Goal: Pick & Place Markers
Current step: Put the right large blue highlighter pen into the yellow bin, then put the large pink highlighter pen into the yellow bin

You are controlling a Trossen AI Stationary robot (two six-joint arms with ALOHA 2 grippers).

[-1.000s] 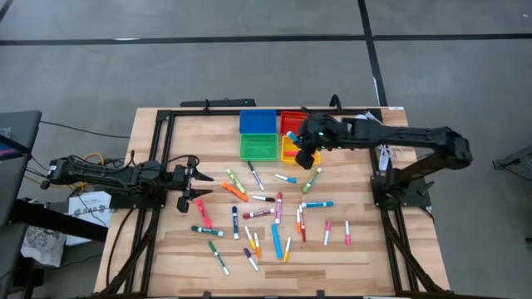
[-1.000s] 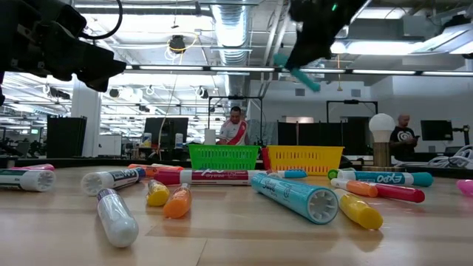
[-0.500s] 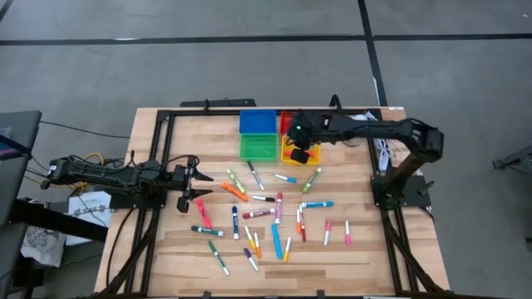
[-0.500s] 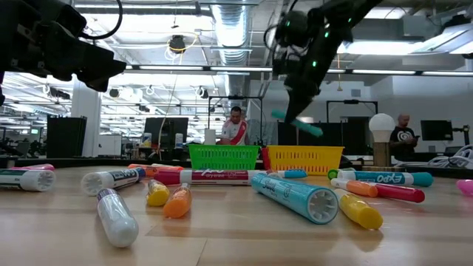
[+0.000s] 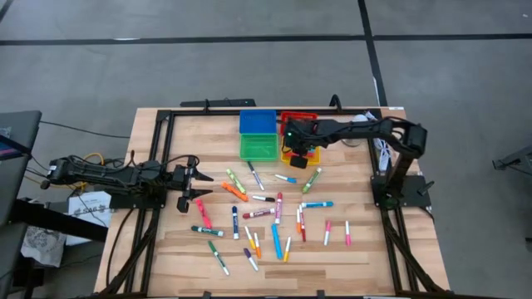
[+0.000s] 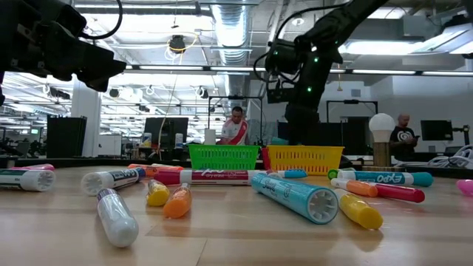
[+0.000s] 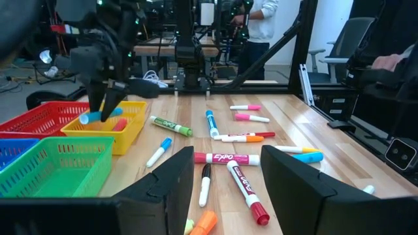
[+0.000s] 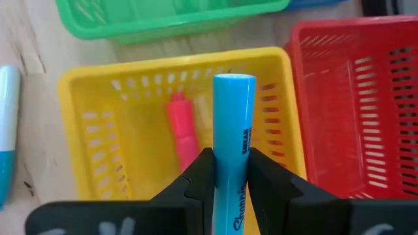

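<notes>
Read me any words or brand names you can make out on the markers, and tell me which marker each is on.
"EXPO": red-capped white marker on the table, left wrist view.
"EXPO": teal-capped marker, low view.
"Sharpie", partly hidden: light blue marker in the right pincer.
Other barrel print is too small to read.

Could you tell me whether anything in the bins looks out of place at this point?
Possibly. The yellow bin holds a pink marker, and the right claw, shut on a light blue marker, hangs above that bin. Neither colour matches it. The green bin looks empty.
</notes>
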